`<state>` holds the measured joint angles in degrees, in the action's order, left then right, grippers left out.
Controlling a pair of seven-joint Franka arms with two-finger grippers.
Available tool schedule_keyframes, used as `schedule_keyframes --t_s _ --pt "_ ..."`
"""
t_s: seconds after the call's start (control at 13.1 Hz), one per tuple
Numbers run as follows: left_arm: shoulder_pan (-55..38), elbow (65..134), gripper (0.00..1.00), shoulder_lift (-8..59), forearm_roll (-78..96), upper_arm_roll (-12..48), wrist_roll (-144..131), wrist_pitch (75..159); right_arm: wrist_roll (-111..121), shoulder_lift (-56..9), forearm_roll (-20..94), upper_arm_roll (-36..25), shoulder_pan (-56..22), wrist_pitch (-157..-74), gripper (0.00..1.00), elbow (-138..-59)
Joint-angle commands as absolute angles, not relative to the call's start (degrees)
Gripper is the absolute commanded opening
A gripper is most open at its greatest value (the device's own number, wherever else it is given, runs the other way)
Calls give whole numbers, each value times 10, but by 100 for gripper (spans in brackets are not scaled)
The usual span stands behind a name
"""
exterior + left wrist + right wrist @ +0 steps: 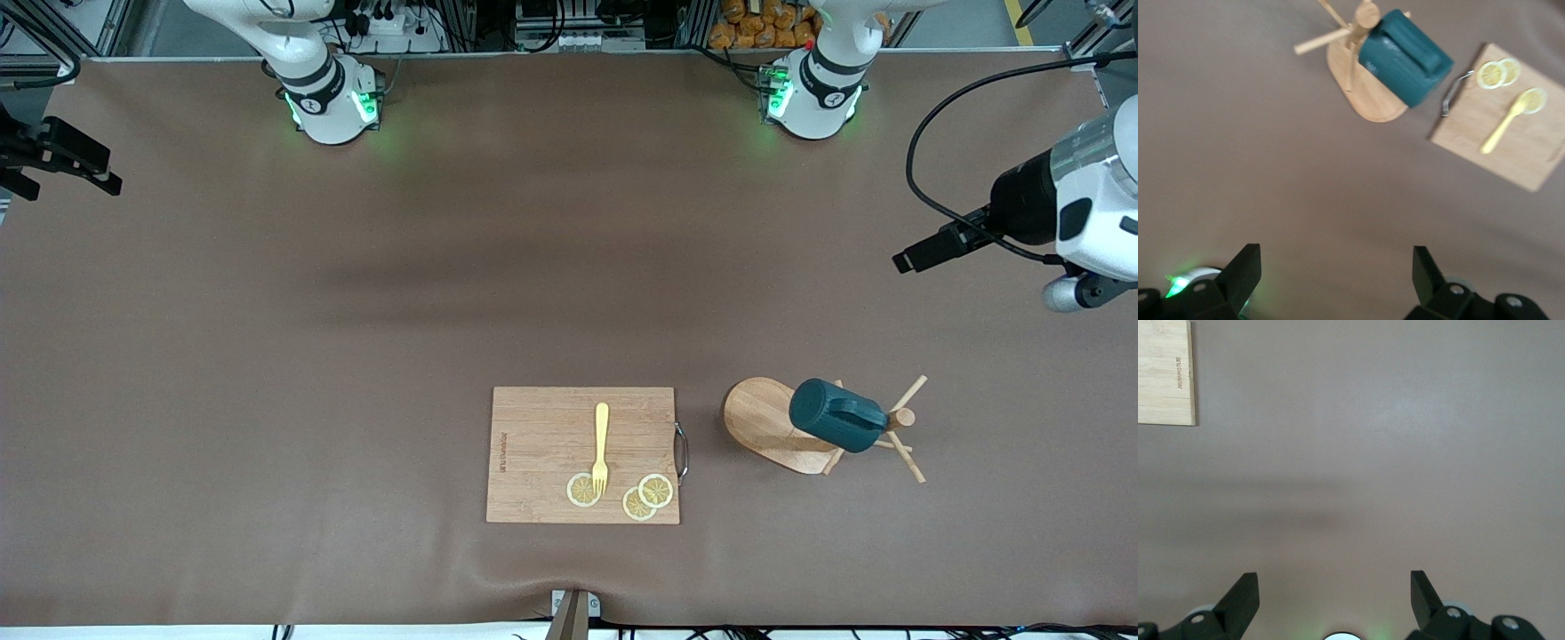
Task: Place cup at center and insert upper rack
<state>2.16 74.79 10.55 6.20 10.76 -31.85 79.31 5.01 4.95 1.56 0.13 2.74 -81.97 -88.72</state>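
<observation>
The dark teal cup (836, 415) hangs tilted on the light wooden upper rack (765, 422), against its post and thin pegs, toward the left arm's end of the table. The left wrist view shows the same cup (1405, 57) on the rack (1368, 100) from above. My left gripper (1337, 257) hangs open high over bare table near the table's end, well apart from the cup, with nothing between its fingers. My right gripper (1335, 583) is open too, over bare table at the right arm's end, holding nothing.
A rectangular wooden cutting board (542, 444) lies beside the rack toward the table's middle, near the front camera. On it lie a yellow fork (602, 444) and three lemon slices (582, 490). A corner of the board (1165, 373) shows in the right wrist view.
</observation>
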Motion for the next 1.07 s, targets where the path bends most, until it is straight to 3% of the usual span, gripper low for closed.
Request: schedule_keyframes --t_s 0.0,0.31,0.99 --pt "19 834 100 37 9 101 -229 811 52 59 16 -7 18 -816 100 -889" --pt "24 967 100 -47 -3 94 -166 899 53 60 14 -7 18 -817 100 -889" --pt "17 956 100 -33 -9 65 -52 918 49 61 13 -7 18 -817 100 -888"
